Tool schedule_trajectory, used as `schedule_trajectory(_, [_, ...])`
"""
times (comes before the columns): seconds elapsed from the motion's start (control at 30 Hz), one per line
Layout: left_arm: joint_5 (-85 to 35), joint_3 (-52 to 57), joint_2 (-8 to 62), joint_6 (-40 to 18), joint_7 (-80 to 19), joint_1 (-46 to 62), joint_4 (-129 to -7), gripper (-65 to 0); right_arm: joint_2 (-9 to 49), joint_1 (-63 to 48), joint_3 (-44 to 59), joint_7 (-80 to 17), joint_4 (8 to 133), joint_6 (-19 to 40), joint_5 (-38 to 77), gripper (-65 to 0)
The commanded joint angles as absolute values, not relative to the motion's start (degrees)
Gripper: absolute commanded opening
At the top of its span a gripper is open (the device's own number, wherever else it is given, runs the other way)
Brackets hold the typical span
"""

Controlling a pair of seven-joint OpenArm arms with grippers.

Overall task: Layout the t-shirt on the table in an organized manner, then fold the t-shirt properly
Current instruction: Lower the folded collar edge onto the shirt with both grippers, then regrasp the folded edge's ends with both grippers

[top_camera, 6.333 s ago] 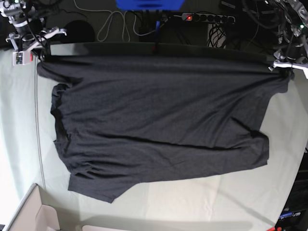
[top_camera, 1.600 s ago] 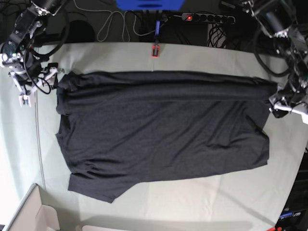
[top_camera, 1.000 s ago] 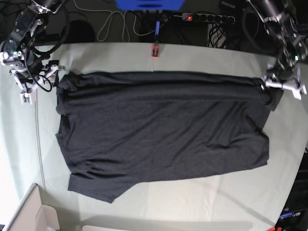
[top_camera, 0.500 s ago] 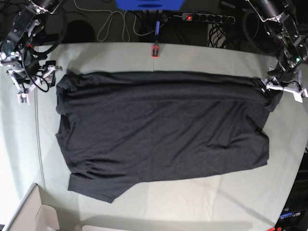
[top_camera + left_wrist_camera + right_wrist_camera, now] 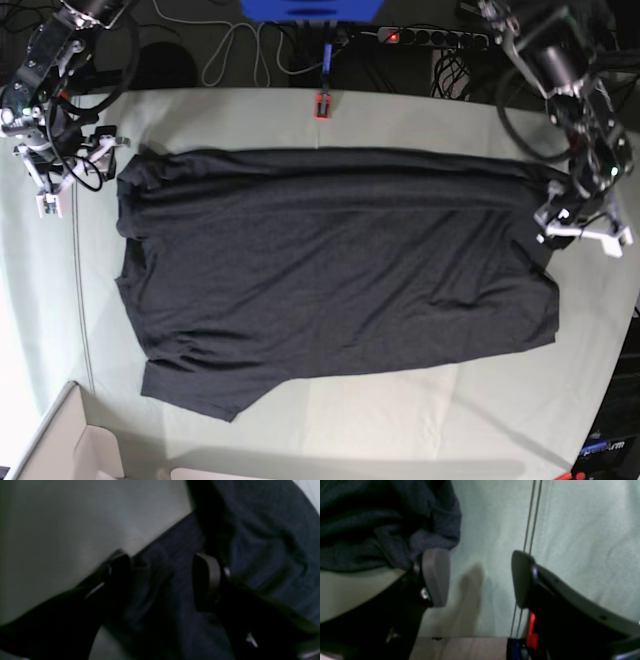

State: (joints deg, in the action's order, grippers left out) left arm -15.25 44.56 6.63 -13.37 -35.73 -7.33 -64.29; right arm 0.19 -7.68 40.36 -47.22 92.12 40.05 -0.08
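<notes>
Both pincers stand spread and empty, the left gripper [image 5: 578,231] straddling the t-shirt's [image 5: 330,270] edge at the frame's right, the right gripper [image 5: 72,178] beside its upper-left corner on the table [image 5: 420,120], so each should probably pinch one layer and pull outward evenly.

The table [image 5: 420,420], draped in pale grey-green cloth, carries the black t-shirt [image 5: 330,270] spread across its centre; a cardboard box [image 5: 60,450] sits at seven o'clock.
</notes>
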Motion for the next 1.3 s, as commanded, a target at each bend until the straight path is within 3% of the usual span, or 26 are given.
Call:
schedule_trajectory(0.0, [-15.87, 44.62, 7.6, -13.85, -34.51, -9.8, -64.04, -26.7, 0.84, -7.34, 40.48, -46.29, 92.97, 40.0, 0.4, -25.5])
schedule_trajectory(0.17, [-16.31, 44.97, 7.6, -13.85, -34.51, -16.13, -63.08, -26.6, 0.84, -7.34, 40.48, -46.29, 92.97, 40.0, 0.4, -25.5])
schedule_trajectory(0.37, [-16.31, 45.05, 7.43, -13.93, -39.08, -18.33, -73.01, -26.6, 0.84, -7.96, 40.48, -46.29, 92.97, 40.0, 0.4, -25.5])
schedule_trajectory(0.57, [-16.31, 45.14, 7.6, -14.11, -46.81, -7.08, -86.02, -26.9, 0.66, -8.04, 40.57, -46.29, 92.97, 40.0, 0.4, -25.5])
schedule_trajectory(0.67, [-16.22, 45.05, 7.43, -14.2, -44.62, 1.54, -88.4, -32.9, 0.66, -7.96, 40.57, -46.29, 92.97, 40.0, 0.4, -25.5])
schedule_trajectory(0.73, [-15.87, 44.88, 7.43, -14.2, -40.4, 5.85, -87.69, -35.9, 0.66, -7.87, 40.57, -46.29, 92.97, 40.0, 0.4, -25.5])
schedule_trajectory(0.9, [-15.87, 45.05, 8.13, -14.2, -28.0, 10.77, -79.25, -35.2, 0.57, -7.6, 40.31, -46.29, 92.88, 40.0, 0.4, -25.5])
schedule_trajectory(1.1, [-16.31, 45.05, 10.95, -14.2, -24.57, 7.69, -67.21, -35.2, 0.57, -7.6, 40.22, -46.29, 92.88, 40.0, 0.4, -25.5])
schedule_trajectory(1.27, [-16.22, 44.7, 10.86, -14.2, -23.96, 5.67, -65.1, -35.2, 0.66, -7.87, 40.22, -46.29, 92.88, 40.0, 0.4, -25.5])
